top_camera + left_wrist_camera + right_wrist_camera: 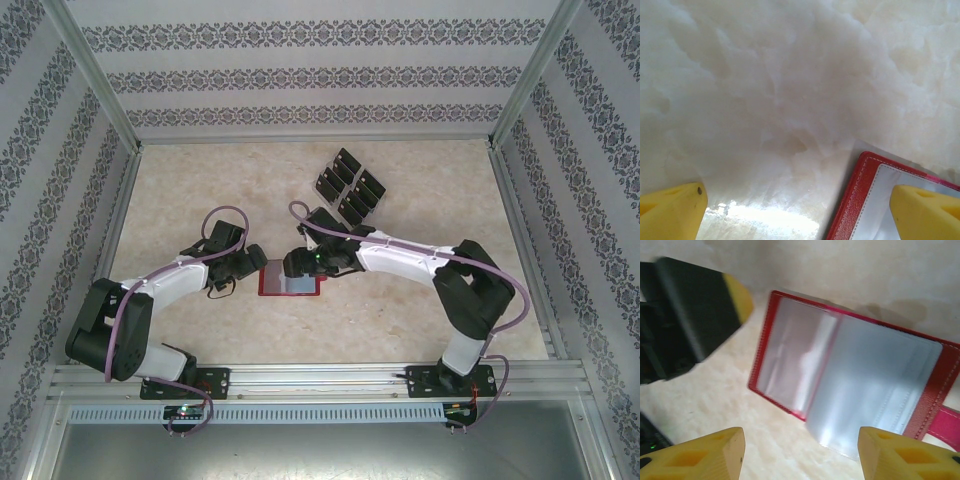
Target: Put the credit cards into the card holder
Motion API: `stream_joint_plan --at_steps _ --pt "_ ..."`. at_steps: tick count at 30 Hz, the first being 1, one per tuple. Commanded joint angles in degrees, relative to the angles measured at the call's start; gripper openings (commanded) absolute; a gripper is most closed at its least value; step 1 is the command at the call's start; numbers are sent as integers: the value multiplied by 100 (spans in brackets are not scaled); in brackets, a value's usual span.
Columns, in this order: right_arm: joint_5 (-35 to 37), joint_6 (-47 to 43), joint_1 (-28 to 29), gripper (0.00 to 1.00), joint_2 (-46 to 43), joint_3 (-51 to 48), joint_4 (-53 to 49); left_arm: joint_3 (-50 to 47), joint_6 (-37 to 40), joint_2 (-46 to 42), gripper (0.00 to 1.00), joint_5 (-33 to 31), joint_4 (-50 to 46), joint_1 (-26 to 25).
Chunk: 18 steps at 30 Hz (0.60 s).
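Card holder (850, 380) is laid open and flat on the table (200, 180), clear sleeves up, with the snap tab (945, 425) at one edge. No card is seen in it.

Risks, as judged: the sleeves look thin and glossy, and one leaf seems slightly lifted. The holder could be dragged or folded shut if a fingertip is caught on a sleeve edge. A card could be slid over a pocket rather than into it if the holder is not pinned down. The two grippers are set close together over the holder, so a bump between them is possible.

The holder is placed just ahead of and below the right gripper (800, 455), whose fingers are spread with nothing between them. The left gripper (797, 215) is spread wide and empty. One fingertip (925, 210) is placed over the holder's red edge; contact cannot be told.

Credit cards (350, 185) are grouped well beyond the right gripper, apart from both grippers. None is held.
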Motion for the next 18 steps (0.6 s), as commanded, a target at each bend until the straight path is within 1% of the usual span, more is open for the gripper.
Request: stream_joint_plan --at_steps 1,18 --pt "58 123 -24 62 185 -74 120 -94 105 -4 95 42 47 61" --pt "142 224 -76 61 593 -252 262 -107 114 -23 94 74 112 64"
